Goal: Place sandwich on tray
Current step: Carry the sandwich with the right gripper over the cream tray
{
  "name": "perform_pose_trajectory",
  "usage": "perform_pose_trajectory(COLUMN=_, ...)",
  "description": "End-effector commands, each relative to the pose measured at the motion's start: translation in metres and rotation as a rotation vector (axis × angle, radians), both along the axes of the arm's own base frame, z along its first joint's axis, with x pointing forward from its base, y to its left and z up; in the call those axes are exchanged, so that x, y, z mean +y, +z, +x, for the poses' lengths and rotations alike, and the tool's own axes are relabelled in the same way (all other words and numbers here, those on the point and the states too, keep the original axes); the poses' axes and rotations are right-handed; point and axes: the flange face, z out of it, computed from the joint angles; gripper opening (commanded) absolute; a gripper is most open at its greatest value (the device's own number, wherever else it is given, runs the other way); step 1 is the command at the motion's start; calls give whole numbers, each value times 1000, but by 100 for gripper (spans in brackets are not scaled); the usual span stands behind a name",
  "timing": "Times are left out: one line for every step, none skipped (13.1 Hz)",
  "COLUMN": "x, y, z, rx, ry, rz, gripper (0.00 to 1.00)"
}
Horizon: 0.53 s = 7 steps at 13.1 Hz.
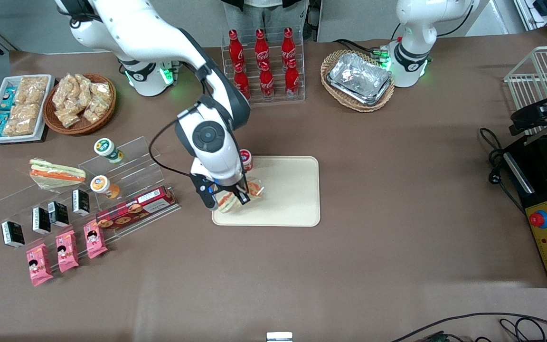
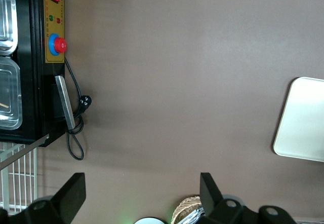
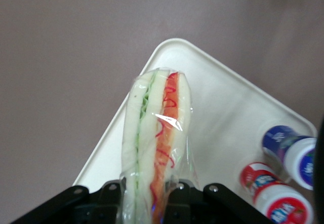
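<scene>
Over the working-arm edge of the large flat cream-beige plastic tray (image 1: 292, 199), the right arm's two-finger gripper (image 1: 228, 194) hangs with its fingers clamped on the triangular plastic-wrapped sandwich of white bread with orange-red and green filling (image 1: 235, 195). In the wrist view the sandwich (image 3: 157, 143) sits on edge between the fingers, its tip out over the tray's rounded corner (image 3: 174, 46), brown table close alongside.

Risks, as I read it:
- Released here, the wedge lands near the rim and could tip half onto the table. Needs to come further in over the tray.
- Clear wrap is slick; the sandwich could slide out of the pinch early.
- Farther back on the tray stand a blue-labelled white-capped cup (image 3: 291, 153) and a red-labelled one (image 3: 273, 196). Overshoot inward and the sandwich or gripper knocks them.
</scene>
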Motion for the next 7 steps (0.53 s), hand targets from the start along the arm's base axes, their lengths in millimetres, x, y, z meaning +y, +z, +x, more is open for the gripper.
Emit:
perform_pose_trajectory(x=27, y=-31, z=9, rx=-31, ry=-75, rz=6, gripper=9)
perform_pose_trajectory(x=33, y=-40, z=10, rx=-28, ry=-92, rz=1, gripper=9)
perform_pose_trajectory(x=36, y=-47, z=8, rx=-23, ry=-122, rz=-1, gripper=9)
perform_pose_trajectory(x=36, y=-52, z=8, rx=-17, ry=-155, rz=-3, gripper=9)
perform_pose_trajectory(x=38, y=-57, z=6, rx=-16, ry=-161, rz=-1, gripper=9)
perform_pose_trajectory(x=44, y=-61, z=3, rx=-19, ry=-154, rz=2, gripper=9)
perform_pose_trajectory(x=44, y=-67, z=3, rx=-25, ry=-156, rz=6, gripper=9)
